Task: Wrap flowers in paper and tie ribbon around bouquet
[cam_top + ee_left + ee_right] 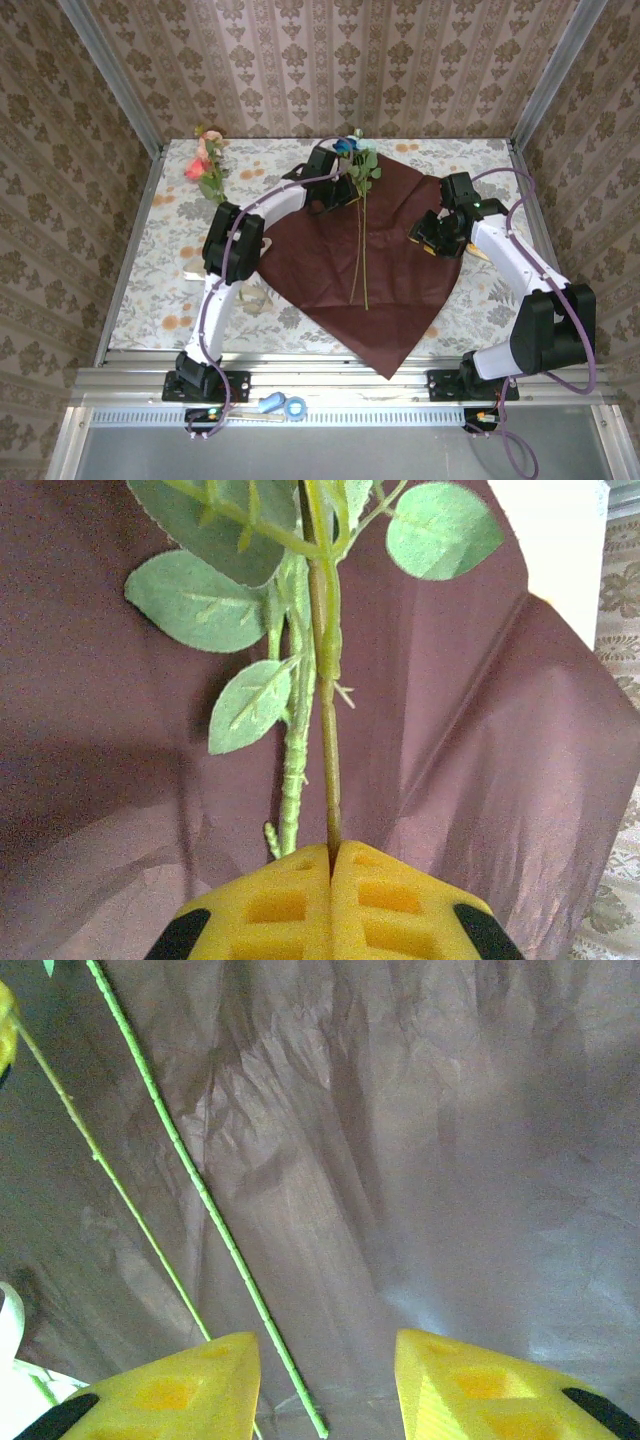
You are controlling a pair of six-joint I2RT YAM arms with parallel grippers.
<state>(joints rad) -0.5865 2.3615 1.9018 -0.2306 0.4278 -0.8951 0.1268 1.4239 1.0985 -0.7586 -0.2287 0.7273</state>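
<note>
The paper [400, 285] lies spread across the middle of the worktop [175, 270], with the flowers [362, 240] on it, blooms toward twelve o'clock. The left tool [331, 852] is clenched on one flower below its leaves. The right tool [322, 1345], at the sheet's three o'clock edge, hangs half-parted, grasping nothing.

flowers [323, 710] cropped by the left wrist view's top edge, stem hidden between fingers [275, 905]
</note>
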